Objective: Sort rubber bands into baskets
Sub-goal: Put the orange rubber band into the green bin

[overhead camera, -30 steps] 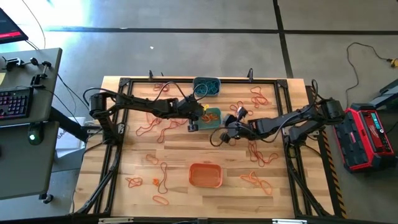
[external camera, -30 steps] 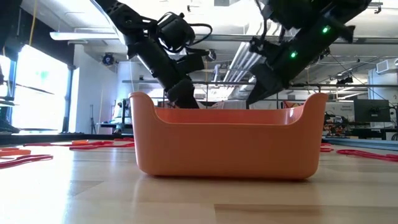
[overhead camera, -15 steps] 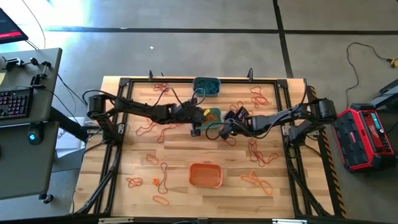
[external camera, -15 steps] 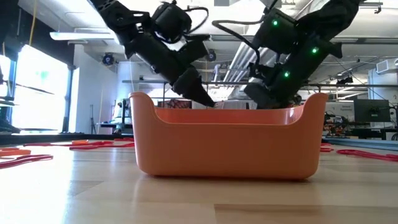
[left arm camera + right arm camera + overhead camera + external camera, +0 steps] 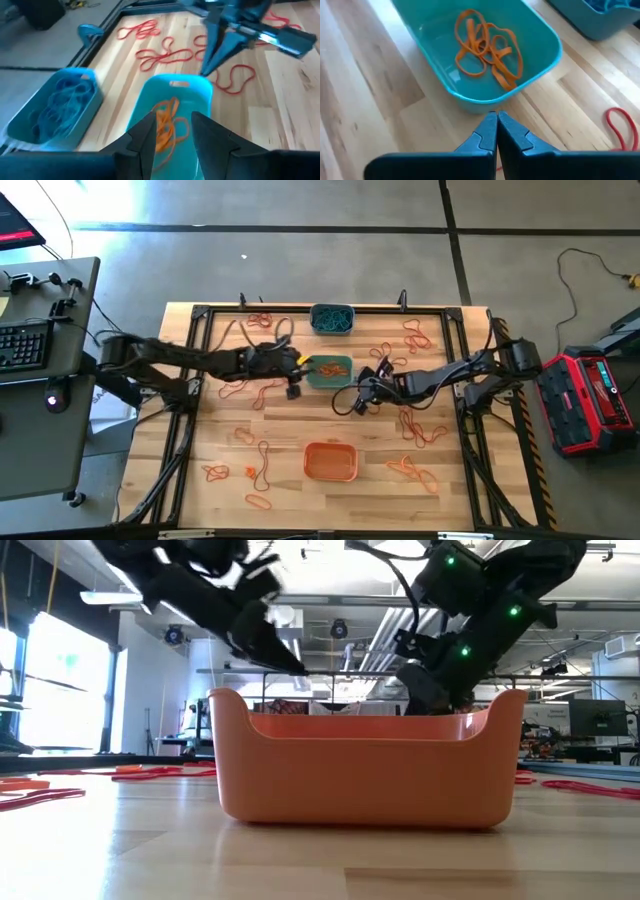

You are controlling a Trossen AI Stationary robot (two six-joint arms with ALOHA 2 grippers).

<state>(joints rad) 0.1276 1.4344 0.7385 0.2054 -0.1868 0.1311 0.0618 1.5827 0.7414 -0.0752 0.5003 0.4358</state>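
Observation:
Three baskets stand on the wooden table. The teal-green basket point(image 5: 329, 370) holds orange rubber bands point(image 5: 487, 42). The grey-blue basket point(image 5: 332, 318) holds blue bands point(image 5: 60, 102). The orange basket point(image 5: 330, 462) stands near the front. My left gripper point(image 5: 172, 137) is open with nothing between its fingers, raised just left of the teal basket point(image 5: 172, 105). My right gripper point(image 5: 496, 125) is shut on nothing, low by the teal basket's right-hand wall point(image 5: 485, 102). Whether its tips touch the table, I cannot tell.
Loose red and orange bands lie all over the table: left of centre point(image 5: 250, 385), far right point(image 5: 415, 335), right point(image 5: 420, 430) and near left point(image 5: 260, 470). A black frame point(image 5: 190, 380) edges the table. In the low view the orange basket point(image 5: 365, 770) hides the table behind it.
My left gripper has drawn back from over the teal basket toward the table's left edge and has risen. My right gripper has sunk a little beside the teal basket and stays shut.

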